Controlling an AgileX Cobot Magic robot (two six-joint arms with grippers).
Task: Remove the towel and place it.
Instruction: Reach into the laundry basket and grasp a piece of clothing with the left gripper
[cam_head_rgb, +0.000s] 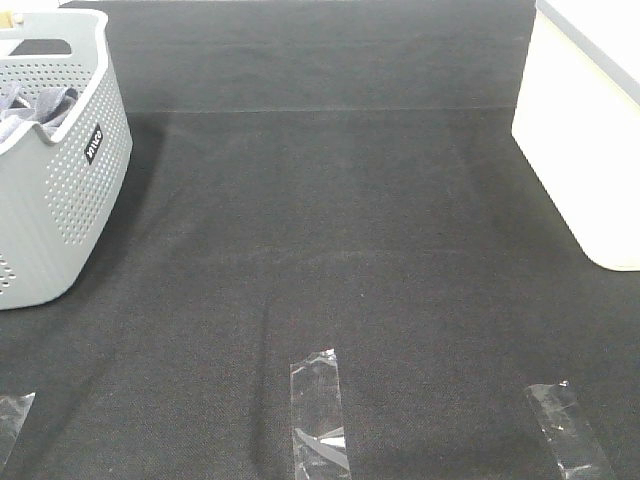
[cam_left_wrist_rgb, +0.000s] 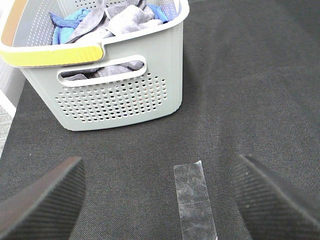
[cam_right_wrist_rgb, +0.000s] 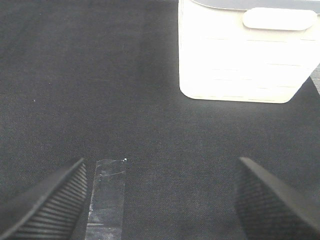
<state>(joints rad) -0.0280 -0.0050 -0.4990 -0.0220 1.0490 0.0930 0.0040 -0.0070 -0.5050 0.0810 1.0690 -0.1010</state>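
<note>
Black mat (cam_head_rgb: 330, 220) underneath. My left gripper (cam_left_wrist_rgb: 159, 200): jaws wide apart, empty; my right gripper (cam_right_wrist_rgb: 160, 200) likewise. Towel (cam_left_wrist_rgb: 127, 17) lies crumpled in the grey basket (cam_left_wrist_rgb: 120, 100) ahead of my left, beside blue cloth (cam_left_wrist_rgb: 62, 27). Soft, light, limp, I judge: pinch a raised top fold

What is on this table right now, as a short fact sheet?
Towel: greyish-lavender, bunched inside the basket with a blue cloth
Basket: grey, perforated, left side of the black mat
White bin: right side of the mat
Tape strips: clear, on the mat's near edge
Left tool: open, empty, facing the basket
Right tool: open, empty, facing the white bin
</note>
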